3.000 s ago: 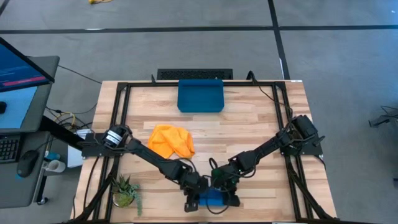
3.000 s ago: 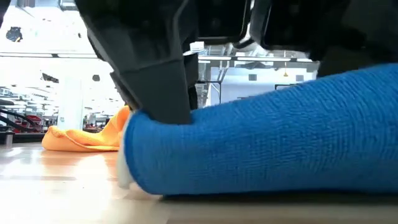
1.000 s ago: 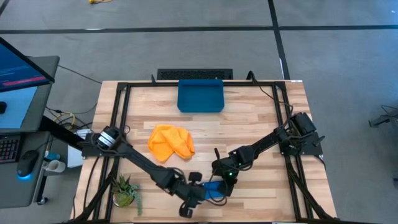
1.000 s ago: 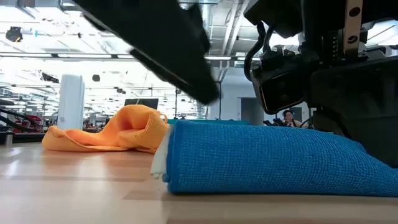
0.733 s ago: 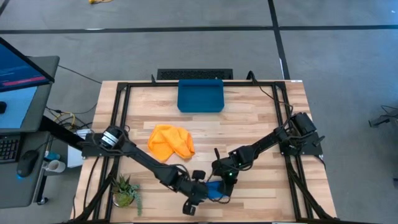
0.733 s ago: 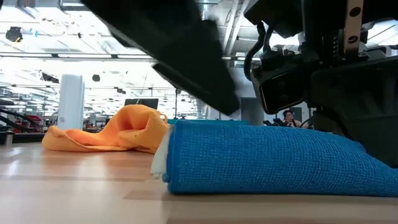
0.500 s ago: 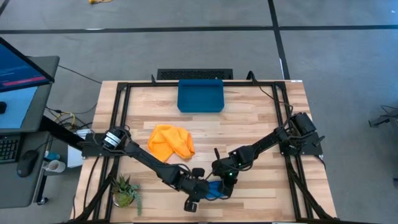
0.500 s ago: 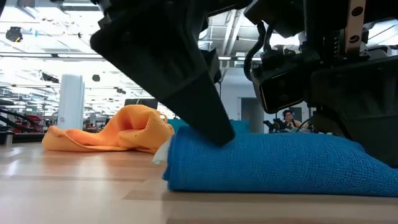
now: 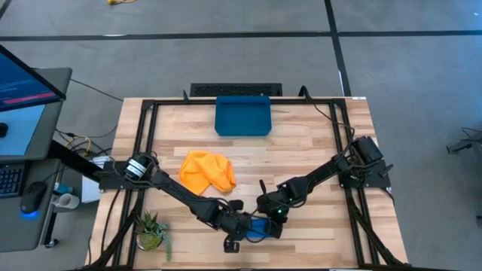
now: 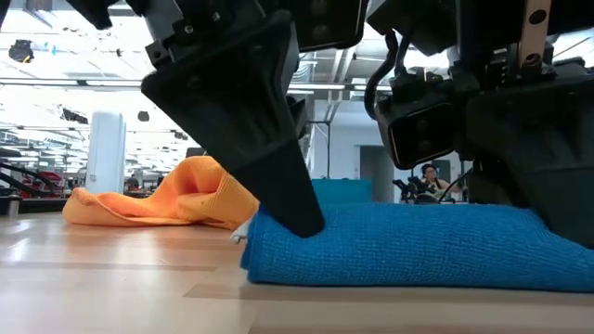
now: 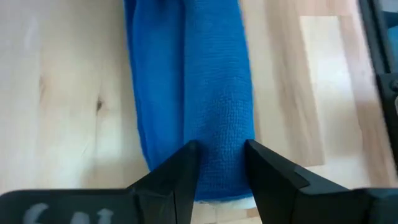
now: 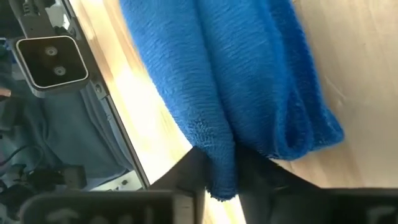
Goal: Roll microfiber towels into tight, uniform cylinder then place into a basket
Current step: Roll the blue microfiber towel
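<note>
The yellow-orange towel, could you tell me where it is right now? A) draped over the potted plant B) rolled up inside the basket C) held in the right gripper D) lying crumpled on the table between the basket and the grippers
D: the yellow-orange towel lies in a loose heap on the bare wood, apart from the dark blue basket at the far edge, while the left gripper and the right gripper are both at the blue towel near the front.

Bare table lies open beyond both grippers toward the basket; only the orange towel blocks the left gripper there.
</note>
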{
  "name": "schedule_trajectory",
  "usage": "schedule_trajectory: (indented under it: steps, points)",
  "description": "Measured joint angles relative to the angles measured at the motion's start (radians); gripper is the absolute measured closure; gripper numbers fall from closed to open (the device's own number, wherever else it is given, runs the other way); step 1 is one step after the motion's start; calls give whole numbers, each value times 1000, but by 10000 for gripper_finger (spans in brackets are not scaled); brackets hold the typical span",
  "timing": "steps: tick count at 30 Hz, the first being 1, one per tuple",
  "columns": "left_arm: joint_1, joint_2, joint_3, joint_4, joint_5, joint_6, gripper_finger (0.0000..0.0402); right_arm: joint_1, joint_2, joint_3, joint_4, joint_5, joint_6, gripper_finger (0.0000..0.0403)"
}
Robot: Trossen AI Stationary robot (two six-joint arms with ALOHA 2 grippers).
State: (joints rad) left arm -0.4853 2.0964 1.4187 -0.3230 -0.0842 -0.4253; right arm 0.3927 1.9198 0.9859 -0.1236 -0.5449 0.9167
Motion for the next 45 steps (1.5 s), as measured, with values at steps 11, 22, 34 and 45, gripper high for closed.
schedule_trajectory:
  steps: [11, 22, 34, 45]
  points:
    - [40, -1, 1, -51, 7, -64, 276, 3, -17, 0, -11, -16, -8, 219]
    - [60, -2, 1, -83, 28, -74, 276, 31, -236, -3, -287, 265, -133, 219]
    - [61, -2, 0, -85, 27, -84, 276, 295, -255, 0, -109, 745, -533, 224]
    - [61, -1, 0, -85, 26, -95, 276, 303, -102, 0, -50, 837, -603, 287]
